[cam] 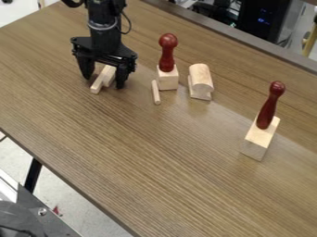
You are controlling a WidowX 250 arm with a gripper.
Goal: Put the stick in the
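Stick (156, 92) on brown wood-grain table (142, 148), grey floor (84, 203) below.

The brown wood-grain worktop (155, 162) carries a small pale wooden piece with a crossing bar (102, 79), a thin pale wooden rod (156, 92) beside a pale cube-like block with a dark red knobbed handle (168, 79), a round-topped pale wooden block (200, 81), and, well apart, a longer pale block with a dark red handle (259, 139).

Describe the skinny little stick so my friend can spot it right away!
Find the brown table, then the black gripper. Right of it stands a red-handled block. The pale stick lies at that block's left, thinner than every other pale piece.
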